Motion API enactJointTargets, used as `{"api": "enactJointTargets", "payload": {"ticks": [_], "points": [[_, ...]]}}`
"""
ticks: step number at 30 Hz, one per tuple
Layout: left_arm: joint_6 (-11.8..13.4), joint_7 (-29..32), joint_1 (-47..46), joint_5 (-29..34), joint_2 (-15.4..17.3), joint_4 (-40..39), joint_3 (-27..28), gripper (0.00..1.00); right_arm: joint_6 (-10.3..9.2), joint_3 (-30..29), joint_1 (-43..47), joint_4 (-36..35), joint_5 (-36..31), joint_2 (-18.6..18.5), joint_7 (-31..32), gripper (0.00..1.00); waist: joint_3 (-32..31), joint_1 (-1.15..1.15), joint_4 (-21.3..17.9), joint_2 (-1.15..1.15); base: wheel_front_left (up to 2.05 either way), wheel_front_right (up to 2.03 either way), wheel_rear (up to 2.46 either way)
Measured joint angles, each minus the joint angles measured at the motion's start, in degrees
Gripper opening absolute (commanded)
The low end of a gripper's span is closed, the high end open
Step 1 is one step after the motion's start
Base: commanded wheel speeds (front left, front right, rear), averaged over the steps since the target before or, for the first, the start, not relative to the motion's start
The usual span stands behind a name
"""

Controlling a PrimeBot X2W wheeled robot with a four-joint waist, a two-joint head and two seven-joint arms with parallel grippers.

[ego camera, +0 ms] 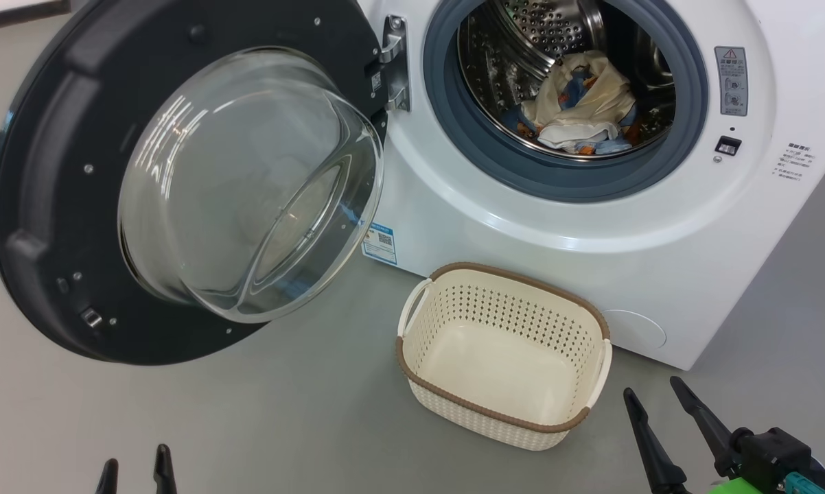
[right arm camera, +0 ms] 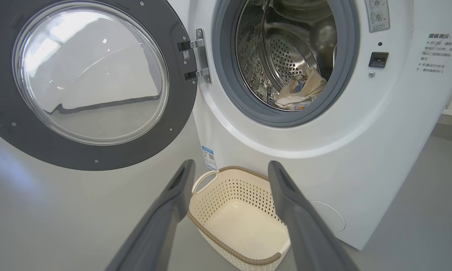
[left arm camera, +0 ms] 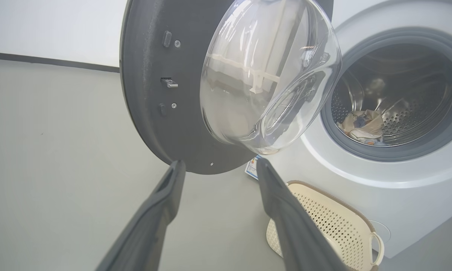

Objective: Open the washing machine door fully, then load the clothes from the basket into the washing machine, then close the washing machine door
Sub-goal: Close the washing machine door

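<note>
Clothes (ego camera: 581, 103) lie inside the washing machine (ego camera: 591, 226), upper right; the washing machine door (ego camera: 55, 206) hangs wide, left. Head view shows the basket (ego camera: 515, 312) and its inner floor, left wrist view its inner wall. Left end effector (ego camera: 134, 461) and right end effector (ego camera: 653, 390) gape empty.

The washing machine door (ego camera: 55, 206) stands wide open at the left. Its bulging glass window (ego camera: 248, 185) juts out and fills the space beside the hinge (ego camera: 395, 62). The round mouth of the washing machine (ego camera: 591, 226), ringed by a grey gasket (ego camera: 690, 116), is unobstructed. The clothes (ego camera: 584, 103) lie low in the drum with open room above them. The basket (ego camera: 412, 370) sits on the floor just in front of the machine, below the mouth, open from above. Bare floor (ego camera: 282, 412) runs between door and basket. The left gripper (ego camera: 136, 458) and right gripper (ego camera: 653, 388), both spread wide, hang low, apart from everything.
</note>
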Motion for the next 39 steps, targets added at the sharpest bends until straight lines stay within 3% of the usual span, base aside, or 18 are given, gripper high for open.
{"api": "enactJointTargets", "payload": {"ticks": [2,3,4,5,16,22,29,36,39], "points": [[0.0,0.0,0.0,-0.2,0.0,-0.1,0.1,1.00,0.00,0.1,0.0,0.0,0.0,0.0,0.0,1.00,0.1,0.00,0.0,0.00,0.00,0.00,0.00],[0.4,0.0,0.0,-0.9,0.0,-0.2,0.4,0.57,0.00,0.2,-0.1,0.1,0.0,0.0,0.0,1.00,0.1,0.00,0.1,0.00,0.00,0.00,0.00],[0.6,0.0,0.1,-2.0,0.0,-0.1,0.8,0.25,0.00,0.4,-0.1,0.2,0.0,0.0,0.0,1.00,0.1,0.00,0.1,0.00,0.00,0.00,0.00],[0.6,0.0,0.2,-3.6,0.0,-0.1,1.5,0.00,0.00,0.5,-0.2,0.2,0.0,0.0,0.0,1.00,0.1,0.00,0.1,0.00,0.00,0.00,0.00],[-0.8,0.0,-5.1,-12.5,0.2,8.5,18.7,0.00,0.00,0.3,-0.1,0.3,0.0,0.3,0.0,1.00,-0.1,0.00,-0.3,0.00,0.00,0.00,0.00],[-0.9,0.6,-13.3,-18.1,6.2,18.5,26.0,0.00,0.00,-0.3,0.0,0.2,0.0,0.5,0.0,1.00,-0.2,0.00,-1.3,0.00,0.00,0.00,0.00],[4.2,6.7,-24.6,-24.9,13.2,31.4,32.5,0.00,0.00,-0.2,0.0,0.3,0.0,0.7,0.0,1.00,-0.1,0.00,-2.6,0.00,0.00,0.00,0.00],[12.2,11.4,-34.0,-32.7,15.7,39.6,39.6,0.00,0.00,0.3,-0.1,0.3,0.0,0.5,0.0,1.00,0.3,0.00,-4.0,0.00,0.00,0.00,0.00],[14.5,12.2,-36.4,-34.6,16.9,41.7,42.1,0.00,0.00,0.7,-0.2,0.3,0.0,0.1,0.0,1.00,0.6,0.00,-4.8,0.00,0.00,0.00,0.00]]}}
